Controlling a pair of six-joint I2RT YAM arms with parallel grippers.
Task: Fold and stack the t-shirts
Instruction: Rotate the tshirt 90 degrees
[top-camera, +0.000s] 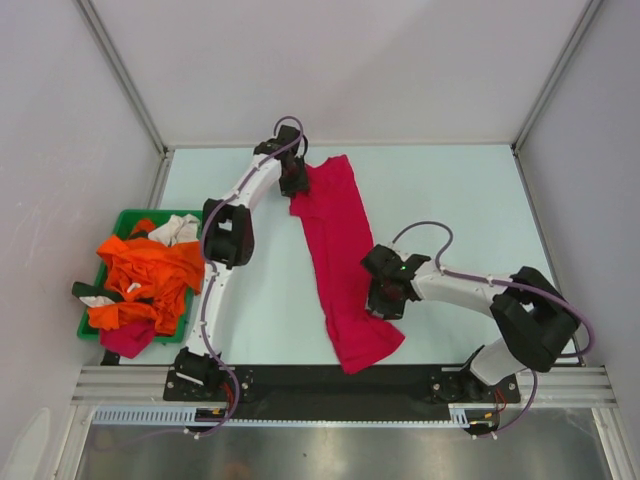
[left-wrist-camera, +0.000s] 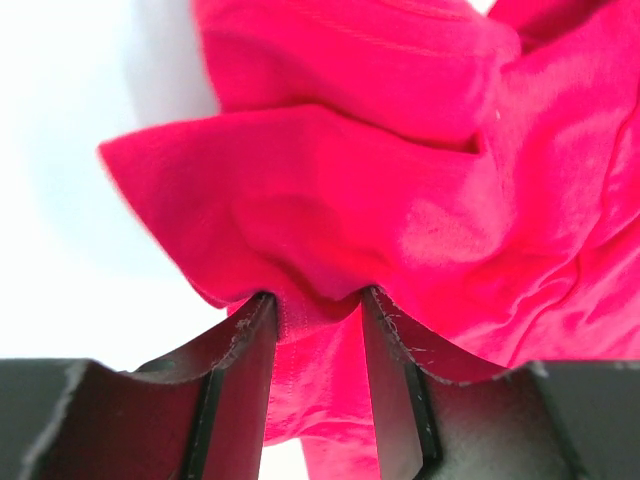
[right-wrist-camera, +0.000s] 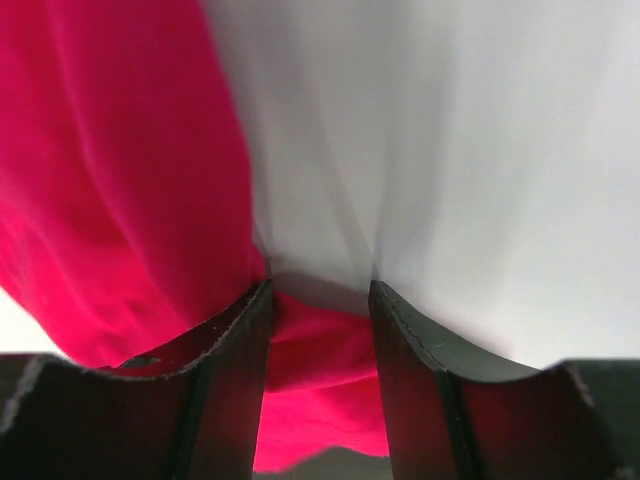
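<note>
Two grippers, both at crimson t-shirt: L gripper pinching far end, R gripper part open at near-end edge. Shirt = long strip, table centre. Orange t-shirts heaped in green tray, left edge.

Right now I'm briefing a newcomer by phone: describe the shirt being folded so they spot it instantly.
Across the middle of the pale table lies a long narrow crimson-pink t-shirt, left claw pinching its far end, right claw part open at its near part. Unlike the orange shirts heaped in the green tray, it lies outstretched.
</note>
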